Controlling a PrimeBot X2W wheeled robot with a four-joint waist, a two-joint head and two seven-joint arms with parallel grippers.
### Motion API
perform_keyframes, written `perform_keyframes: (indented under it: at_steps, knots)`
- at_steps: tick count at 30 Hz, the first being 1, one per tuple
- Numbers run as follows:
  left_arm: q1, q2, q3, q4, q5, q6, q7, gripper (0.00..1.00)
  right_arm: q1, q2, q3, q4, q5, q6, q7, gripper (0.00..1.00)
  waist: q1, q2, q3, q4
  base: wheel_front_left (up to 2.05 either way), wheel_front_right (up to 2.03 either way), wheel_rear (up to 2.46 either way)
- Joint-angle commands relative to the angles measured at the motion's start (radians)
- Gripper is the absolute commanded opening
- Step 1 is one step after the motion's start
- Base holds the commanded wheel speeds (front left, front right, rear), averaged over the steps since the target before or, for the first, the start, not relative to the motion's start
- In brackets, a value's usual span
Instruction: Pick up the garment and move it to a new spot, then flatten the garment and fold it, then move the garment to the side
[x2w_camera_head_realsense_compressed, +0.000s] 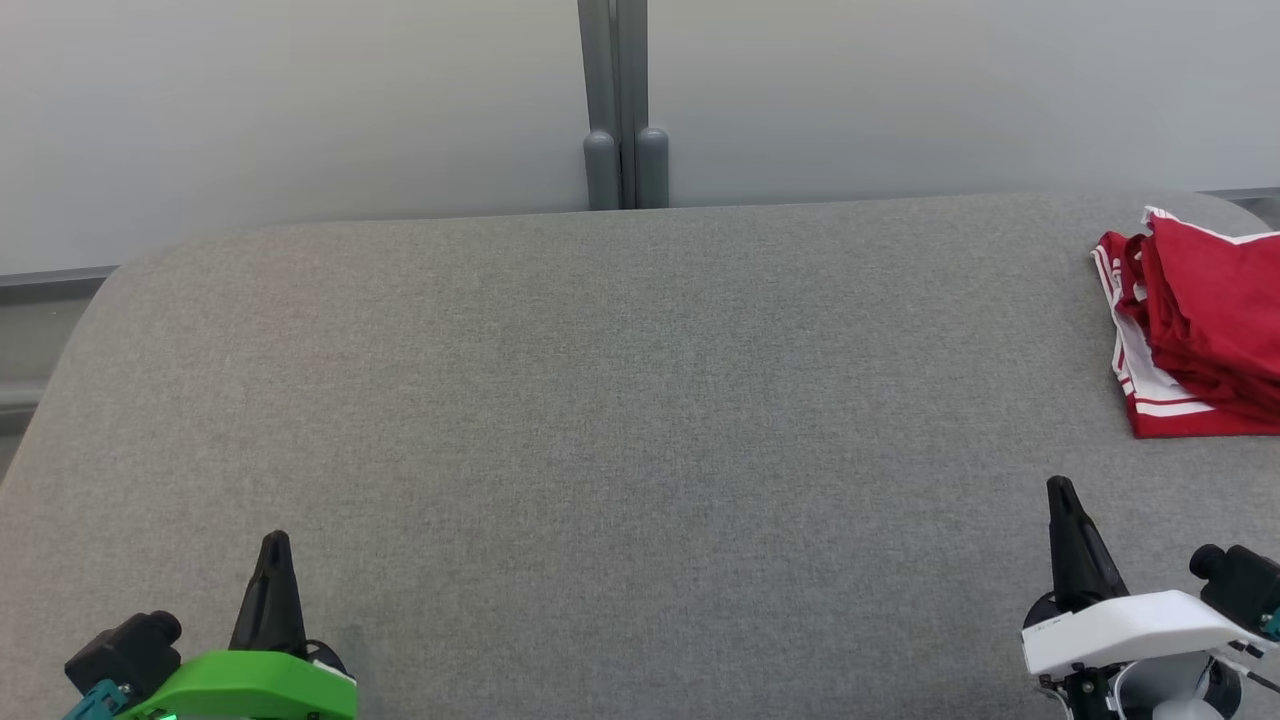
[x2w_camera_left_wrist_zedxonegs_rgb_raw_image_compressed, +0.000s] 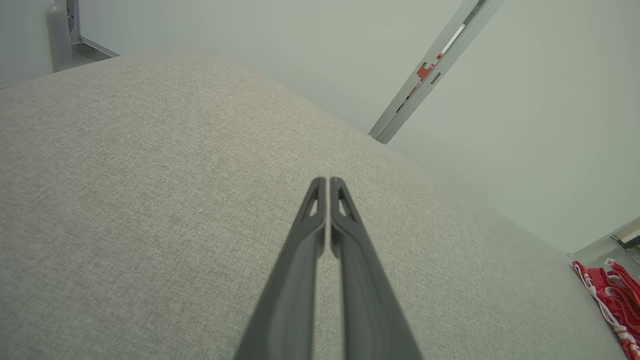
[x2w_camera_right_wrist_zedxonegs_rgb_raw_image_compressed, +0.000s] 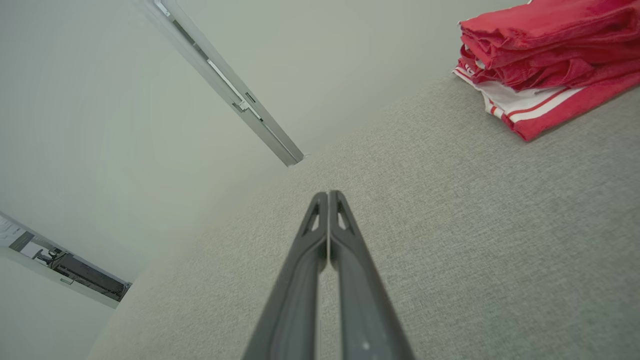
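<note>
Both pinched closed — left gripper (x2w_camera_head_realsense_compressed: 275, 545); right gripper (x2w_camera_head_realsense_compressed: 1060, 490) | red garment (x2w_camera_head_realsense_compressed: 1205, 320) folded at grey surface's (x2w_camera_head_realsense_compressed: 600, 400) right edge

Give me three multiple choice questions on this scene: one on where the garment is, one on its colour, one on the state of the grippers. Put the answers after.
1. In the head view, where on the grey table does the garment lie?
A. at the far right
B. in the centre
C. at the near left corner

2. What colours is the garment?
A. blue with yellow
B. red with white stripes
C. all black

3. How do the left gripper and right gripper stand?
A. both wide open
B. one holds the garment
C. both shut and empty

Answers:
1 A: it lies folded by the table's right edge, beyond the right gripper.
2 B: it is red cloth with white bands along the hem.
3 C: each wrist view shows the jaws pressed together with nothing between them.
</note>
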Motion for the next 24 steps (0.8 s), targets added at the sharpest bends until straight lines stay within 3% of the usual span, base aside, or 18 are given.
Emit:
perform_keyframes:
  at_steps: [1,24]
  knots:
    - [-0.033,0.003,0.008,-0.016,-0.038,-0.007,0.009,0.0,-0.027,-0.006,-0.005,-0.008,0.036,0.0,0.007,0.0,0.0,0.0,0.0,0.0,0.0,0.0,0.0]
    - [-0.064,-0.008,0.034,-0.017,-0.339,-0.022,0.087,0.0,-0.068,-0.003,-0.022,0.023,0.333,-0.001,0.084,0.0,0.0,0.0,0.003,-0.004,0.0,0.0,0.0]
